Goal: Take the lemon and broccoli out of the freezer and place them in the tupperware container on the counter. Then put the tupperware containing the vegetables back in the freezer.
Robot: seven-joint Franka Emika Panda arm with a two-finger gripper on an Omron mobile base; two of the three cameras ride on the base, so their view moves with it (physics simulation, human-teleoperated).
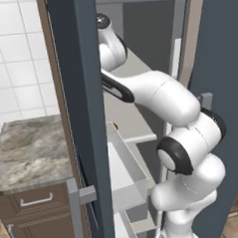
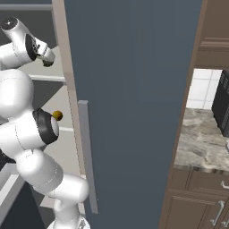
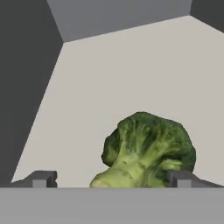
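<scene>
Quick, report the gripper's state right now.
Gripper: open, holding nothing; its fingertips stand either side of the broccoli on the freezer shelf.

White tiled wall (image 1: pixel 12 57) rises at the far left. Below, brown wooden cabinets (image 1: pixel 32 221) carry a drawer handle (image 1: pixel 36 200) and a door handle (image 1: pixel 13 237). At the far right a dark appliance (image 2: pixel 221 107) stands before more white tiles (image 2: pixel 201 89).
</scene>
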